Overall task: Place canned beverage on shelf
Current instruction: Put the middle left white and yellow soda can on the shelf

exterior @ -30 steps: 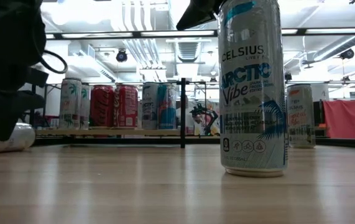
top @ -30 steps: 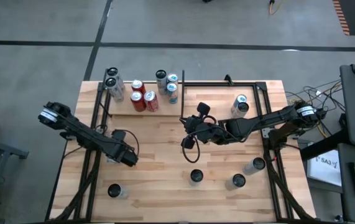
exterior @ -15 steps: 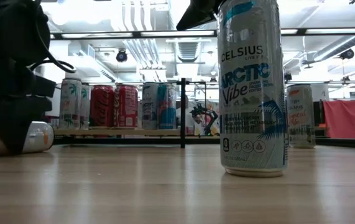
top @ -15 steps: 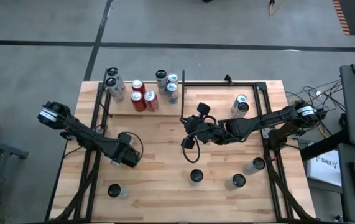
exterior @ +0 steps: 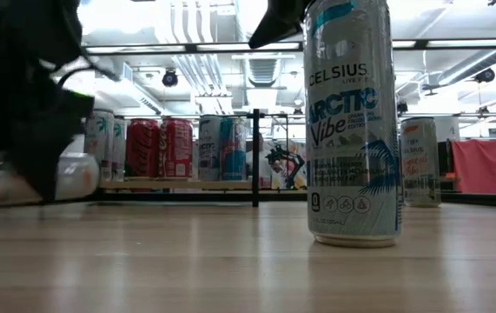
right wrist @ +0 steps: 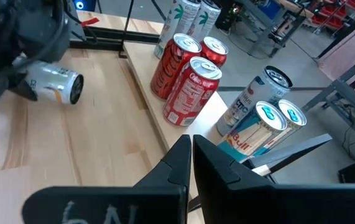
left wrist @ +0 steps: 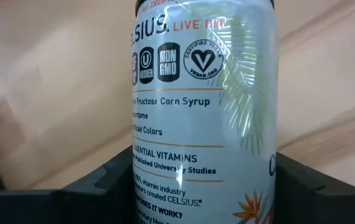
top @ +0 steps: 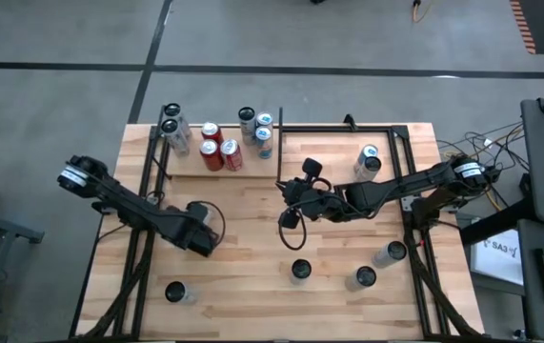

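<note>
Two dark arms over a pale wooden table [top: 243, 286]. Left gripper [top: 207, 227] at left-centre of table, in front of the shelf, clenched round a silver-white Celsius beverage can [left wrist: 205, 93]. Dark fingers [left wrist: 109, 186] flank can on both sides and touch it in left wrist view. Can lying on its side in low view, blurred, seemingly just clear of the wood; contact with table hard to tell.

Right gripper [right wrist: 191, 163] near table centre, pinched closed with fingers pressed together, holding nothing.

Flat pale plywood shelf [top: 191, 165] with thin black upright rods at back-left of table, well apart from held can. On shelf: three red Coca-Cola cans [top: 220, 149] upright in a cluster in the middle, two silver cans [top: 171, 126] at left end, three tall pale cans with blue tops [top: 256, 127] at right end.

Bare black metal rectangular frame [top: 348, 129] at back-right, with two cans upright inside it.

Elsewhere on table: tall silver Celsius Arctic Vibe can [exterior: 352, 122] upright, close to low camera; further loose silver cans at front-right [top: 376, 267] and one at front-left [top: 175, 292].
</note>
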Robot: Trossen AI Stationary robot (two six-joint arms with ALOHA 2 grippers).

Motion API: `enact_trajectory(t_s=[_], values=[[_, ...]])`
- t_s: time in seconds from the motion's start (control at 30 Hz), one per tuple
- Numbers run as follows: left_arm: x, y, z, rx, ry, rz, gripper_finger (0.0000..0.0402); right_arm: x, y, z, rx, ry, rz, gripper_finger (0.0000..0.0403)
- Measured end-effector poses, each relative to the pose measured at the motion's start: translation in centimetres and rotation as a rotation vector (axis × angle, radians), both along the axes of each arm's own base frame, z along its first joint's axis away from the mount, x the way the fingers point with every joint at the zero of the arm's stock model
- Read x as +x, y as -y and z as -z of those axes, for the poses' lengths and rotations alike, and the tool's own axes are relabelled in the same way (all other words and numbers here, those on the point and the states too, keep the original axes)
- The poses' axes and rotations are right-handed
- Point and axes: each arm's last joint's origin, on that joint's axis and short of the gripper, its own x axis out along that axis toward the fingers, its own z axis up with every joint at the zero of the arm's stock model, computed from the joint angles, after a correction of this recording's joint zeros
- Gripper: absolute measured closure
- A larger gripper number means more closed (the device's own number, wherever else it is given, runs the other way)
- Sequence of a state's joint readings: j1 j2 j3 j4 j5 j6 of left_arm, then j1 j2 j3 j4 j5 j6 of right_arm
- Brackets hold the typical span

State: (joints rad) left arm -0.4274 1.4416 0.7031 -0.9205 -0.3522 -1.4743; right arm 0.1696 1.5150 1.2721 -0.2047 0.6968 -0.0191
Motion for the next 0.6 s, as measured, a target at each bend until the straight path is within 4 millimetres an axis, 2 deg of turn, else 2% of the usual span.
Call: enact_trajectory(t_s=[0.13, 0.3, 0.43, 0.6], values=[[0.4, -0.1, -2.1, 0.060, 0.086, 0.061, 0.0170, 0.0, 0.0, 0.1, 0.000, -0.004, 0.000, 0.0394], [0.6, -0.3, -6.5, 0.188, 0.277, 0.198, 0.0170, 0.0, 0.0, 0.3, 0.004, -0.008, -0.009, 0.0394], [0.6, -0.2, -10.6, 0.329, 0.482, 0.328, 0.0170, 0.2, -0.2, 0.4, 0.037, 0.018, -0.088, 0.0394], [0.5, 0.0, -14.1, 0.470, 0.693, 0.544, 0.0170, 0.6, -0.6, 0.3, 0.060, 0.090, -0.220, 0.0394]])
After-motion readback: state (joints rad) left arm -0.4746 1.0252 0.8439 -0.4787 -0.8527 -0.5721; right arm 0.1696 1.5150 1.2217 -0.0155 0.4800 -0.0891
